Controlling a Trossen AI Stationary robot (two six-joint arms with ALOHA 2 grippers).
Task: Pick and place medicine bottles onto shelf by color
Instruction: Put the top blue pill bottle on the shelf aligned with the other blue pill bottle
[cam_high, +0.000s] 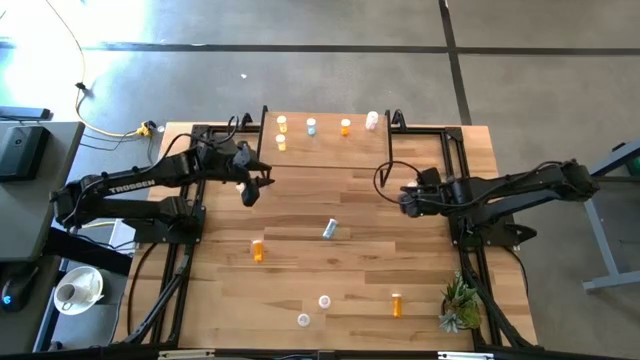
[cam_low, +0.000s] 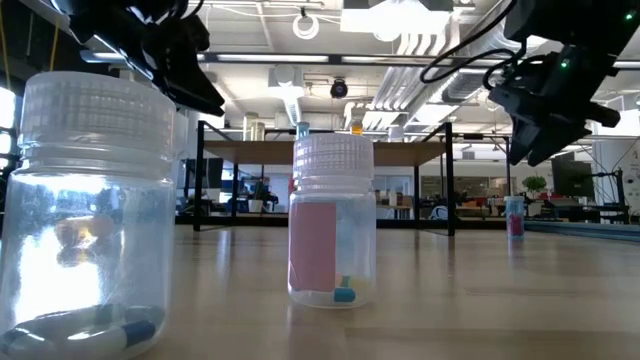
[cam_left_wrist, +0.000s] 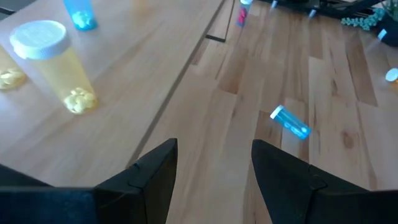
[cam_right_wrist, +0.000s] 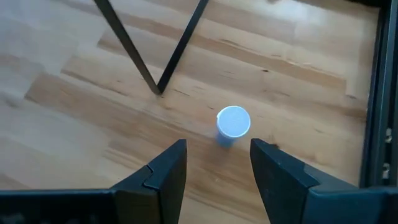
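Observation:
The light-wood shelf (cam_high: 330, 150) stands at the table's far edge. On it stand two yellow bottles (cam_high: 282, 123), a blue one (cam_high: 311, 126), an orange one (cam_high: 346, 126) and a pale one (cam_high: 372, 121). My left gripper (cam_high: 252, 190) hangs open and empty over the table, just near-left of the shelf. A yellow bottle (cam_left_wrist: 46, 68) stands on the shelf beside it. My right gripper (cam_high: 405, 197) is open and empty, above an upright white-capped bottle (cam_right_wrist: 233, 124) near the shelf's black leg (cam_right_wrist: 155, 62). A blue bottle (cam_high: 328, 229) lies on its side mid-table.
More bottles stand on the table: an orange one (cam_high: 258, 250) left of centre, an orange one (cam_high: 397, 304) near the front right, and two pale ones (cam_high: 325, 301) (cam_high: 304, 320) at the front. A small green plant (cam_high: 460, 305) sits at the near right corner.

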